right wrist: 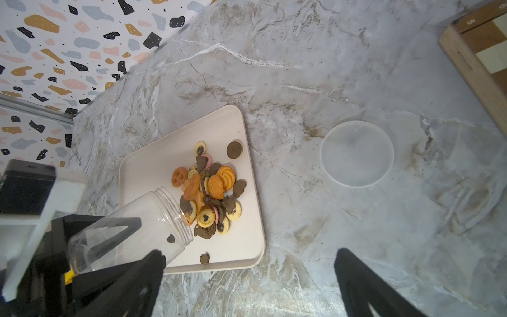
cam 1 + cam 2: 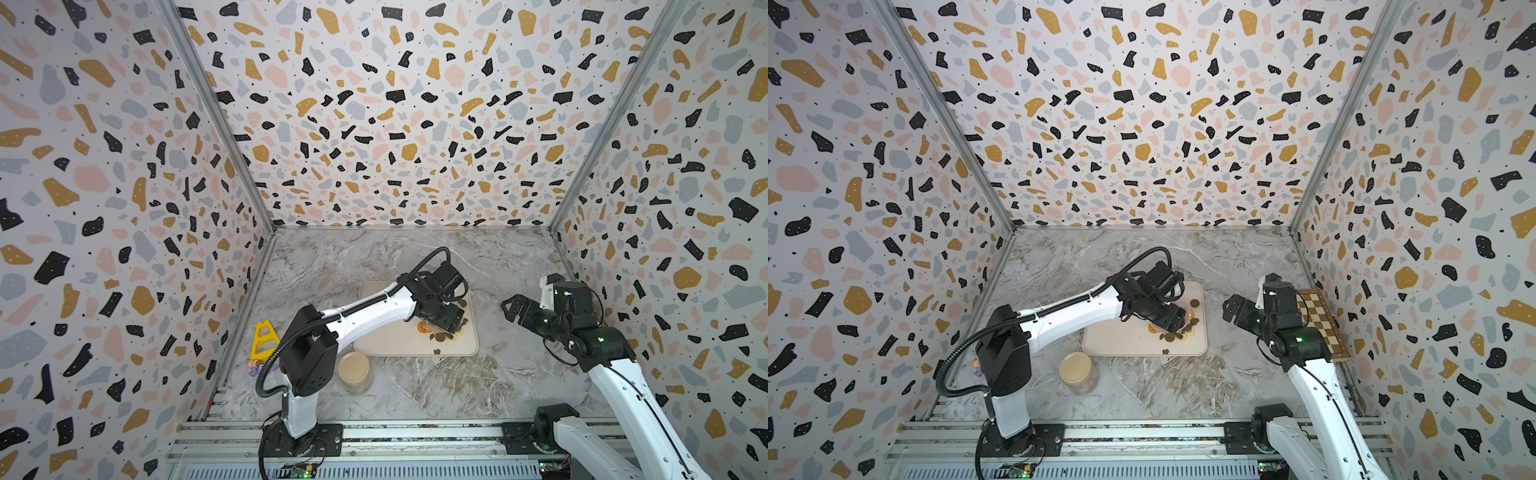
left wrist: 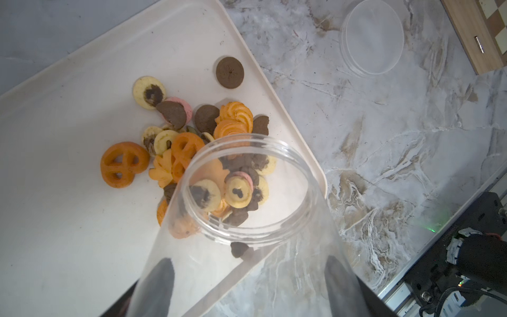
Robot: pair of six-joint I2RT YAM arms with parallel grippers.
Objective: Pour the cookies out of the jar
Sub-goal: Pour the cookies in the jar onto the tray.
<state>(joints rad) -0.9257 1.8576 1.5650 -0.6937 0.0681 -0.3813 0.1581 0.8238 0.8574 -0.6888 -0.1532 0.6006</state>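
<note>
My left gripper [image 3: 249, 277] is shut on a clear plastic jar [image 3: 247, 274], holding it tilted with its mouth low over a cream tray [image 3: 68, 137]. The cookies [image 3: 175, 142], orange, dark brown and pale yellow, lie heaped on the tray just past the jar's rim. A single dark piece [image 1: 170, 238] clings inside the jar [image 1: 129, 227] near the mouth. Both top views show the left gripper [image 2: 444, 318] above the pile [image 2: 1173, 334]. My right gripper [image 1: 251, 256] is open and empty over the marble, right of the tray [image 2: 386, 340].
A clear lid [image 1: 356, 153] lies flat on the marble right of the tray. A wooden chessboard [image 2: 1320, 324] lies flat by the right wall. A second jar with a tan lid [image 2: 354, 370] stands near the left arm's base, a yellow plastic piece [image 2: 262, 338] beside it.
</note>
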